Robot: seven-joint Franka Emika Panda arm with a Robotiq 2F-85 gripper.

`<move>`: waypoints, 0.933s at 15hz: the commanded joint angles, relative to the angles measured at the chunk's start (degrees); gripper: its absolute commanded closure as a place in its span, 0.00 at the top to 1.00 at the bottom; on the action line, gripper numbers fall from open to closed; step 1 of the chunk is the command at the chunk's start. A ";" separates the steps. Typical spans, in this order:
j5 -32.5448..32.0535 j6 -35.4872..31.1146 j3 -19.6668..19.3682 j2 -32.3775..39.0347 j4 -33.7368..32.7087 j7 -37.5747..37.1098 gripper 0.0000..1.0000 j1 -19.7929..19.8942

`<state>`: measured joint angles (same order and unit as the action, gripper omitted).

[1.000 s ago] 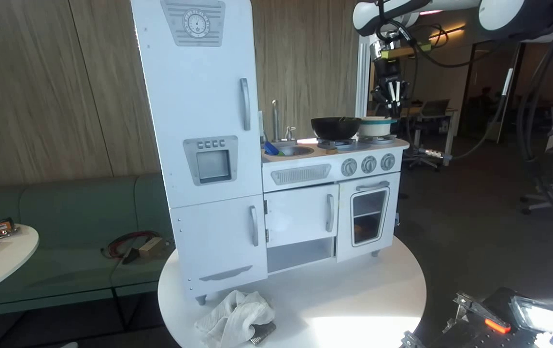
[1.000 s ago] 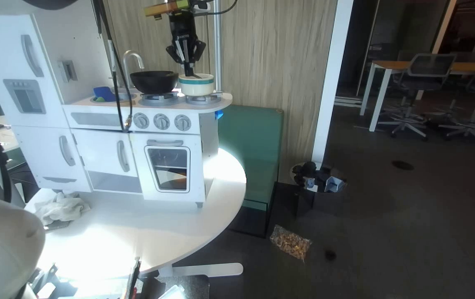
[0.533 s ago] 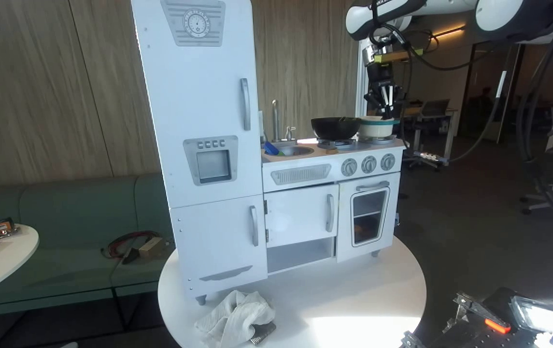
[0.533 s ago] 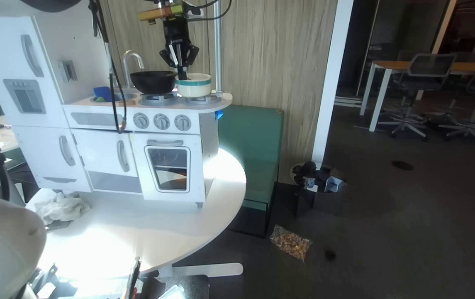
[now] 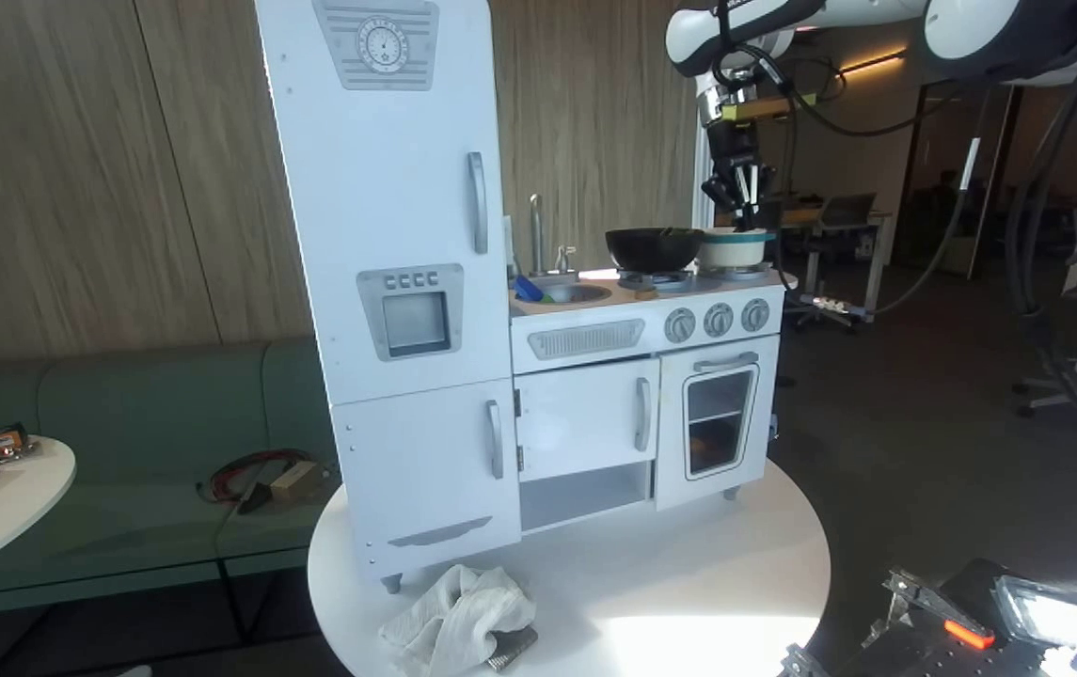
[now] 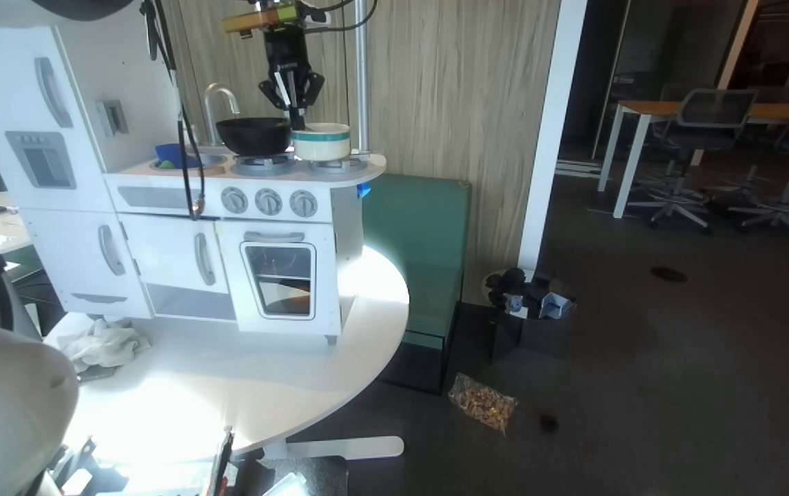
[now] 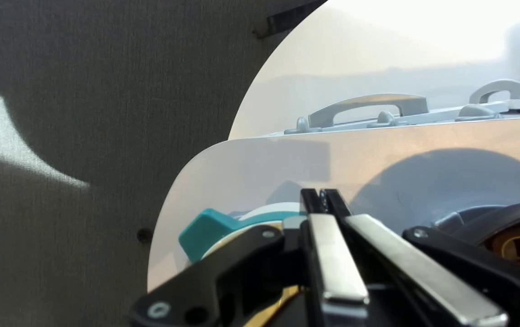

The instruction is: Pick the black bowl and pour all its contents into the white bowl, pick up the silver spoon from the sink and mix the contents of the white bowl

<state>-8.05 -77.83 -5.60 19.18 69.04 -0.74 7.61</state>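
Fingers [image 7: 309,202] drawn together, gripping the spoon, hang at the teal-banded white bowl [image 6: 320,151] beside the round black bowl [image 6: 253,138].

Wood-grain wall panels [image 5: 58,169] behind a long green couch [image 5: 148,404], dark floor [image 6: 642,358], harsh patch of light [image 6: 153,406] on the round white bench [image 6: 277,362]. Grey office chairs [image 6: 714,127] by a brown-topped desk [image 6: 652,108] further back; behind that it's honestly too dim to make out.

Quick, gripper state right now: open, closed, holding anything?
Gripper: closed, with the spoon in its grip.
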 commanded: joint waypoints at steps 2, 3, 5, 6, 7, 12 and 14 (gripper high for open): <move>-2.63 -0.37 0.03 -2.64 -0.88 -0.64 0.05 -1.08; -3.07 -0.66 0.15 -3.49 -0.62 -0.66 0.05 -1.35; -4.23 -1.56 0.46 -5.34 0.25 -0.54 0.05 -2.21; -4.90 -1.92 0.69 -6.37 0.81 -0.48 0.05 -2.78; -5.68 -2.18 0.96 -7.35 1.42 -0.43 0.05 -3.48; -9.62 -3.34 4.06 -11.17 5.42 1.08 0.05 -7.67; -10.10 -3.68 5.69 -11.81 7.06 1.97 0.05 -9.24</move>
<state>-16.26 -79.32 -1.65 10.08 71.86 -0.40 0.46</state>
